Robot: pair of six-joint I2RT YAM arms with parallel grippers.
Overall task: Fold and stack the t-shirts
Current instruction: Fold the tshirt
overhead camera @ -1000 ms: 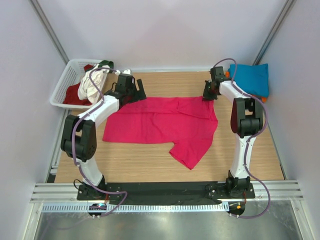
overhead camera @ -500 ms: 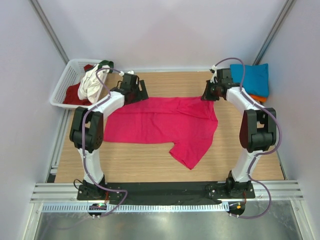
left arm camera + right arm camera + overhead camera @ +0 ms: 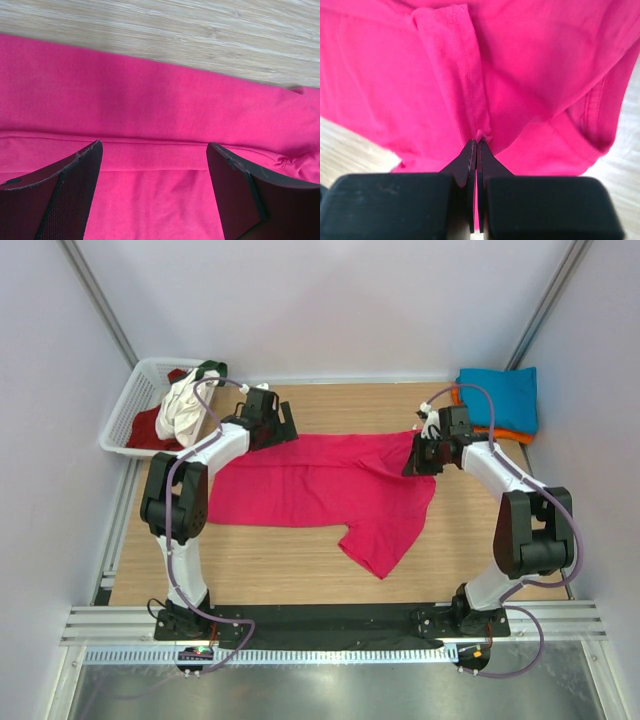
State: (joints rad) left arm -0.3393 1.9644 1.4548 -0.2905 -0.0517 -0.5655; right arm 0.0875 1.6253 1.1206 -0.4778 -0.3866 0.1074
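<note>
A magenta-pink t-shirt (image 3: 320, 485) lies spread across the middle of the wooden table, one sleeve pointing toward the near edge. My right gripper (image 3: 418, 462) is shut on a pinch of the pink cloth (image 3: 479, 134) at the shirt's right end, along a hem seam. Over the shirt's far left corner my left gripper (image 3: 262, 430) stands open; its fingers (image 3: 65, 195) straddle a hem of the pink shirt (image 3: 160, 110) with nothing gripped. A folded teal-blue t-shirt (image 3: 500, 398) lies on an orange one (image 3: 512, 435) at the far right corner.
A white lattice basket (image 3: 128, 410) at the far left holds white (image 3: 185, 408), dark red (image 3: 150, 430) and green (image 3: 210, 368) shirts. Bare wood (image 3: 280, 565) shows in front of the pink shirt. Walls close the table on three sides.
My right gripper has drawn the shirt's right end back toward the near side and a little right, its arm swinging out to the right. The left arm has barely moved at the shirt's far left corner.
</note>
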